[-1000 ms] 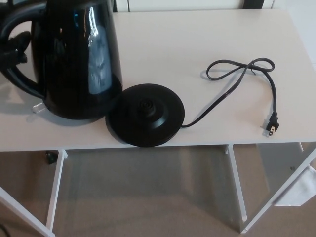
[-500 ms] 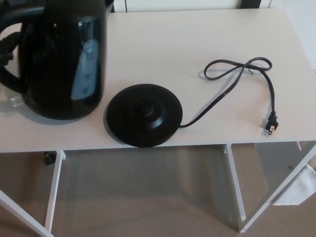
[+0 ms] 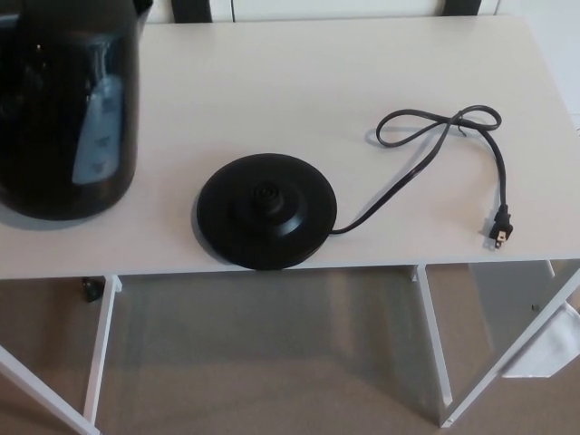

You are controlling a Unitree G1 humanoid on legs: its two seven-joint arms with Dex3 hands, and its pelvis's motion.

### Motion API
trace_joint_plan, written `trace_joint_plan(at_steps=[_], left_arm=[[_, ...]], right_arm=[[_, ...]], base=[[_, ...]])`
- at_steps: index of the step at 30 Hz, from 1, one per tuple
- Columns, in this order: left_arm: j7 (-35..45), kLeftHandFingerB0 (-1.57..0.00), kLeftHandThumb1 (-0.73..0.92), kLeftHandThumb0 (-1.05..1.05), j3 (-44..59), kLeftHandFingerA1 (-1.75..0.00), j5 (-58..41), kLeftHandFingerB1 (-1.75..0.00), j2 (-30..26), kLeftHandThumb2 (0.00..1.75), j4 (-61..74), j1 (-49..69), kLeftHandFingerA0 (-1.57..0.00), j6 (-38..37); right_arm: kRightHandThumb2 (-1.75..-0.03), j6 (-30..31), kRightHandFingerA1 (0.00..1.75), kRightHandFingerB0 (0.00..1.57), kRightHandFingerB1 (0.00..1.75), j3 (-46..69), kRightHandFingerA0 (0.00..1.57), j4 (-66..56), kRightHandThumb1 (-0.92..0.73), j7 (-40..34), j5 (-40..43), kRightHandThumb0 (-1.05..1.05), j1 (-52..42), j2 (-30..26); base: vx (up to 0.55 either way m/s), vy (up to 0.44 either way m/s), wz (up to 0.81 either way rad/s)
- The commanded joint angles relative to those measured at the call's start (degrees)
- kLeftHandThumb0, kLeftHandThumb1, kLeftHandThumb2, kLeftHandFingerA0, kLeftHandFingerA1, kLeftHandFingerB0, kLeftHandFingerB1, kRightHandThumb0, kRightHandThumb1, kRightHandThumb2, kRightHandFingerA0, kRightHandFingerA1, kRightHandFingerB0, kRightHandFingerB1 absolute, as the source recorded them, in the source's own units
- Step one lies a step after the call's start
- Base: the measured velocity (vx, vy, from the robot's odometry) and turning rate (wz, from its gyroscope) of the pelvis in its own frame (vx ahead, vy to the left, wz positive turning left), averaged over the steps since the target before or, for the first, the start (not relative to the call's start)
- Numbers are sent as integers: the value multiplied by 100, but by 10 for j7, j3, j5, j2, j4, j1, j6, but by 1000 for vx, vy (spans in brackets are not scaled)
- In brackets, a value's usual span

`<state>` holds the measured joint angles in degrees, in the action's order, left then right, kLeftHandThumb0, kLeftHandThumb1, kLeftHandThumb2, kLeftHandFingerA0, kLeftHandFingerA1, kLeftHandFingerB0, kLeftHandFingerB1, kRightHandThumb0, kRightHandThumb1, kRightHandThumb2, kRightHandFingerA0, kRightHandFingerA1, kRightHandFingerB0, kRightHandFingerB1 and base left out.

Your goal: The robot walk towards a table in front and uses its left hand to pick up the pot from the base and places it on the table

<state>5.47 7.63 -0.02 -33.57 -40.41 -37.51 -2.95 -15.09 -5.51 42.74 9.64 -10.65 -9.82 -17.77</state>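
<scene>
The black pot (image 3: 65,109), a glossy electric kettle, is at the far left of the white table (image 3: 308,72), cut off by the picture's left and top edges. A dark shadow lies under its bottom rim; I cannot tell whether it rests on the tabletop or hangs just above it. Its round black base (image 3: 267,210) sits bare near the table's front edge, a short gap to the right of the pot. The pot's handle is out of frame, and neither hand shows.
A black cord (image 3: 435,145) runs from the base to the right, loops near the middle right, and ends in a plug (image 3: 500,228) by the front right edge. White table legs (image 3: 433,344) and carpet floor show below.
The pot has moved steadily left, away from the base. Its handle and the left hand holding it have passed out of the picture's left edge. Base and cord have not moved.
</scene>
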Motion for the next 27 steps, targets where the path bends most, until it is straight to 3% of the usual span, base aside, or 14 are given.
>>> trace_joint_plan(at_steps=[1, 2, 3, 4, 5, 8, 9, 10, 11, 13, 14, 15, 27], left_arm=[[23, -80, 82, -22, 8, -139, -2, -83, -7, 66, 9, 4, -97, -43], [49, -65, 74, -34, 0, -75, -4, -41, -12, 63, 25, 10, -108, -20], [78, -41, 64, -40, -4, -47, -15, -34, -12, 59, 37, 12, -80, 6], [99, -41, 64, -40, -3, -47, -28, -34, -10, 59, 45, 10, -80, 26], [122, -17, 48, -53, -6, -44, -36, -35, -10, 69, 55, 15, -35, 40], [156, -15, 46, -53, -13, -42, -43, -35, -10, 69, 77, 27, -27, 58], [168, -18, 52, -48, -17, -33, -47, -28, -6, 57, 91, 38, -23, 69], [174, -18, 52, -48, -18, -33, -48, -28, -5, 57, 98, 43, -23, 75], [195, -8, 41, -62, -38, -37, -35, -28, -15, 75, 113, 50, -2, 75], [214, -8, 45, -66, -56, -30, -25, -21, -23, 75, 125, 56, -6, 71], [220, -5, 52, -65, -62, -25, -23, -22, -26, 57, 136, 61, -6, 78], [231, -4, 42, -64, -67, -21, -28, -18, -27, 79, 146, 66, -3, 84], [282, 0, 42, -69, -78, -11, -49, -9, -37, 80, 202, 83, 0, 127]], right_arm=[[-58, -3, 43, 54, 39, 4, 68, 3, -65, -6, 2, -37, -1, -3], [-58, -1, 43, 54, 39, 5, 68, 1, -65, -7, 2, -37, -2, -4], [-58, -1, 43, 54, 39, 6, 68, 1, -65, -8, 2, -37, 0, -5], [-58, -3, 43, 54, 39, 7, 68, 2, -65, -8, 3, -37, 1, -5], [-58, 0, 43, 54, 39, 7, 68, 1, -65, -8, 3, -36, 2, -6], [-58, 6, 43, 54, 39, 6, 68, -2, -65, -10, 0, -37, 2, -6], [-58, 9, 43, 53, 39, 7, 68, -3, -65, -9, 2, -37, 1, -5], [-58, 10, 43, 53, 39, 8, 68, -4, -65, -9, 3, -37, 1, -5], [-58, 11, 43, 54, 39, 10, 68, -3, -65, -8, 7, -37, 1, -3], [-58, 13, 43, 53, 39, 12, 67, -4, -65, -6, 10, -36, 0, -2], [-58, 13, 43, 54, 39, 12, 68, -6, -65, -5, 9, -37, 0, -2], [-58, 14, 43, 54, 39, 11, 68, -9, -64, -6, 8, -36, 0, -3], [-58, 19, 43, 54, 40, 18, 68, -14, -64, -3, 9, -35, 5, -2]], base=[[0, 0, 0], [0, 0, 0], [0, 0, 0], [0, 0, 0], [0, 0, 0], [0, 0, 0], [0, 0, 0], [0, 0, 0], [0, 0, 0], [0, 0, 0], [0, 0, 0], [0, 0, 0], [0, 0, 0]])
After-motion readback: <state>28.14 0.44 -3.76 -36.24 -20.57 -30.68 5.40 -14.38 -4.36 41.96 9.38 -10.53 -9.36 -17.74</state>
